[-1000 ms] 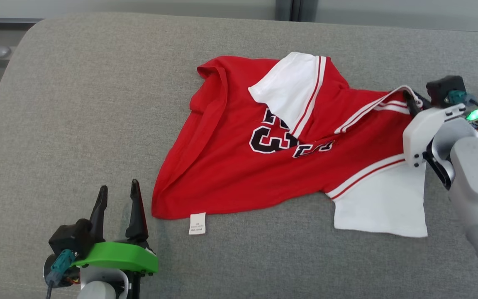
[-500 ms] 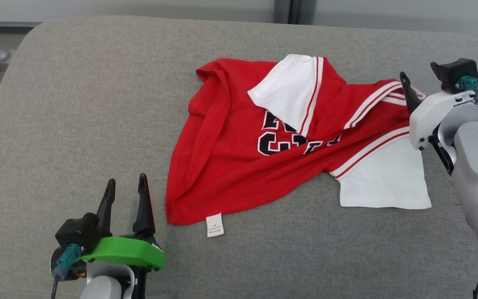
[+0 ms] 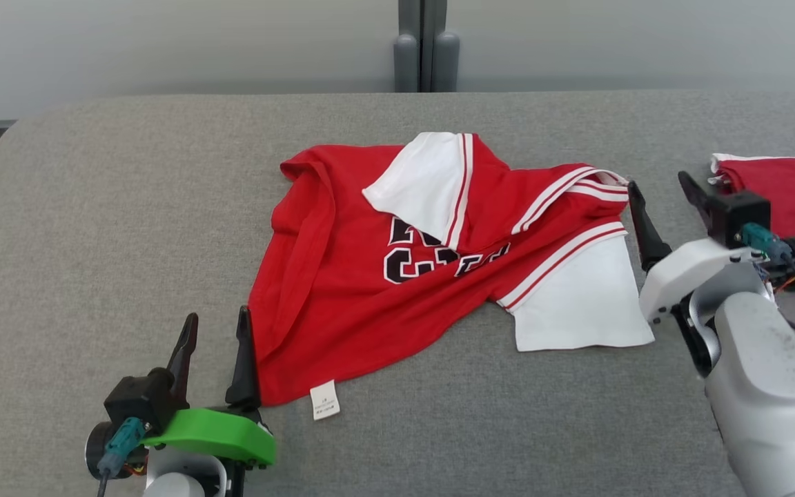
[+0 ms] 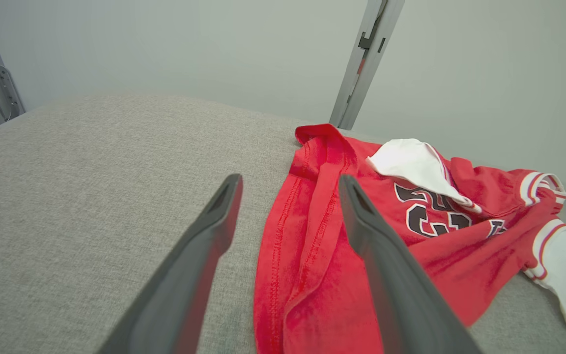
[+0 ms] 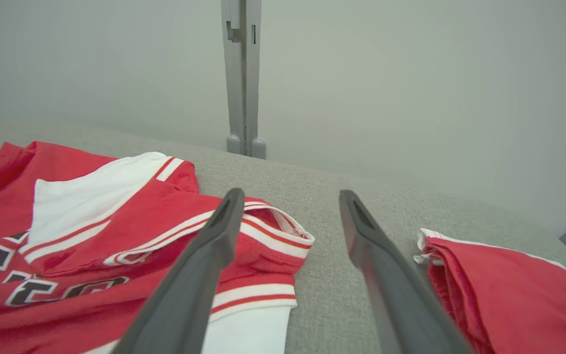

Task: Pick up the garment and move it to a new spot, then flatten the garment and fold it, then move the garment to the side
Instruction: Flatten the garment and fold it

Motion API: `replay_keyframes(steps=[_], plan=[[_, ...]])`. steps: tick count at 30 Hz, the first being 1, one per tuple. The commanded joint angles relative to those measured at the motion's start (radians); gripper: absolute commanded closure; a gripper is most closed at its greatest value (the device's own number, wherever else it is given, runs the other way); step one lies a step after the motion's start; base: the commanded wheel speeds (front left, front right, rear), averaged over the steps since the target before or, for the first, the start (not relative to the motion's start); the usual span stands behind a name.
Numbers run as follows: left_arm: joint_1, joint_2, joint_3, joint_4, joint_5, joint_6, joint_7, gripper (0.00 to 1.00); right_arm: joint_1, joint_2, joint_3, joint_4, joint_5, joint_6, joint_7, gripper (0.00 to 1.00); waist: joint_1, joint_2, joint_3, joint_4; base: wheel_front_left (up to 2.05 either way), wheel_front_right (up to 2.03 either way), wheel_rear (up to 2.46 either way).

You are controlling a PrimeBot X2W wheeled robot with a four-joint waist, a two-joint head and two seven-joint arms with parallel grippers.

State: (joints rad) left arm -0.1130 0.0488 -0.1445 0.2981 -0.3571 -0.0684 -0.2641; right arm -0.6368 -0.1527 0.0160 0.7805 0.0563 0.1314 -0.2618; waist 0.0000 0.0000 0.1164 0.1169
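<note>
The garment (image 3: 370,304) is a red jersey with white sleeves and dark lettering, lying crumpled on the grey cushion. One white sleeve is folded over its chest. My right gripper (image 3: 658,183) stands open and empty just right of the striped collar edge, apart from the cloth. In the right wrist view the right gripper (image 5: 290,192) has the garment (image 5: 67,236) at its left finger. My left gripper (image 3: 218,317) is open at the garment's lower left corner, close beside the hem. The left wrist view shows the left gripper (image 4: 289,179) with its right finger over the garment (image 4: 410,236).
A second red cloth (image 3: 791,186), folded with a white edge, lies at the far right, and the right wrist view shows this cloth (image 5: 499,290) beside the right finger. The grey cushion (image 3: 94,207) stretches bare to the left. A grey post (image 3: 425,48) stands against the wall behind.
My right gripper opened, let go of the garment's striped edge and drew back to the right. The garment settled on the cushion. The head camera has shifted, so the whole scene sits differently.
</note>
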Motion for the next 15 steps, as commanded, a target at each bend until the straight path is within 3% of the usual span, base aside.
replay_keyframes(steps=[1,8,15], plan=[[0.015,0.003,0.001,0.004,0.017,-0.006,0.0,0.0,0.05,0.012,-0.017,-0.04,-0.004,-0.002,-0.004,0.0,0.0,0.0,-0.052,-0.044,0.0,0.0,0.0],[0.072,0.003,-0.014,0.017,0.035,-0.016,0.0,0.0,0.264,0.084,-0.078,-0.223,-0.007,-0.002,-0.004,0.0,0.0,0.0,-0.115,-0.068,0.0,0.0,0.0],[0.13,0.003,-0.014,0.003,0.016,-0.007,0.0,0.0,0.419,0.102,-0.101,-0.334,0.043,-0.002,-0.004,0.0,0.0,0.0,-0.14,-0.075,0.0,0.0,0.0]])
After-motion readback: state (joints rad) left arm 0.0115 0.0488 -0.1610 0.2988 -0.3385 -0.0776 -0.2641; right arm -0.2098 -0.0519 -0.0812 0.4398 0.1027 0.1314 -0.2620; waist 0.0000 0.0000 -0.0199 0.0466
